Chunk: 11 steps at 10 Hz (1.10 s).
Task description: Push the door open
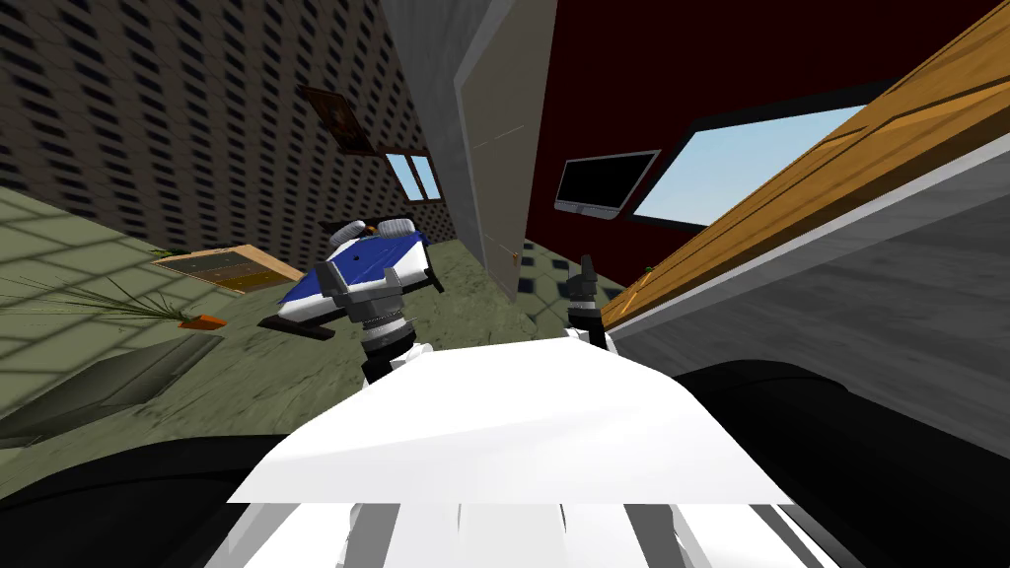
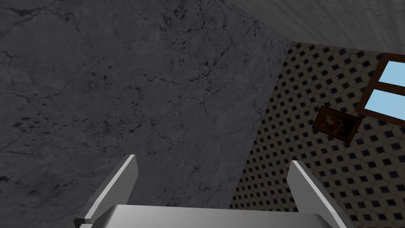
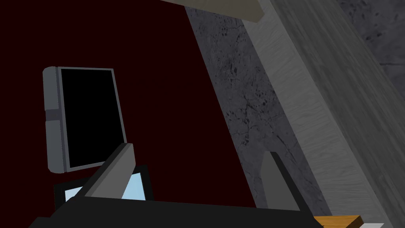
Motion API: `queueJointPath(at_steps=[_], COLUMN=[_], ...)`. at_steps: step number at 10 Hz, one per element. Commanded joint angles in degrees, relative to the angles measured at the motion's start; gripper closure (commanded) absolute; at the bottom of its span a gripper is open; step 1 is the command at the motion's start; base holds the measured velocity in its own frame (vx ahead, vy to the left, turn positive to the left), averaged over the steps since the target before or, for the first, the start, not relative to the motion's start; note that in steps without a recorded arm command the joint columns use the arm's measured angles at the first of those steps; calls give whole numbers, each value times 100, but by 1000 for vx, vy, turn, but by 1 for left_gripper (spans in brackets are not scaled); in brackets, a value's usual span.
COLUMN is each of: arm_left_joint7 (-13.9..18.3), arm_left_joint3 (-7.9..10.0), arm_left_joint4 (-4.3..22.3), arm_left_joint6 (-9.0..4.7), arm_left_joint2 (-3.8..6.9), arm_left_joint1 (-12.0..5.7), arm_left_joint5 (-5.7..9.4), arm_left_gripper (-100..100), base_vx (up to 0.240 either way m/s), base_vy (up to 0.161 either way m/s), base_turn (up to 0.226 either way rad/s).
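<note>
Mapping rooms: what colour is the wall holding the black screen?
Dark red wall, clearest in the right wrist view.

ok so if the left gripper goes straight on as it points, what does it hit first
Most likely the dark grey marbled ceiling, dead ahead of the open left gripper; how far off is unclear.

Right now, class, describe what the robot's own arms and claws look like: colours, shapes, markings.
Left claw: two thin, flat, light grey blades with slanted tips, rising from a pale grey block. Right claw: the same blades, shaded darker, on a black block. In the head view, the left forearm has a ribbed grey collar, white shell and dark joints.
</note>
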Motion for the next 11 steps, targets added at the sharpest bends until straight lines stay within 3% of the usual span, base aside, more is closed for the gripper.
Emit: queueJointPath(at_steps=[1, 5, 11], arm_left_joint7=[24, 64, 154], arm_left_joint3=[-29, -77, -187], arm_left_joint4=[199, 526, 1275], arm_left_joint6=[-26, -68, -164], arm_left_joint2=[50, 121, 249], arm_left_joint1=[-87, -230, -559], arm_left_joint5=[-35, -92, -224], arm_left_gripper=[-100, -100, -100], base_vx=[63, 64, 69], base_vy=[17, 14, 19], base_turn=[-90, -59, -77])
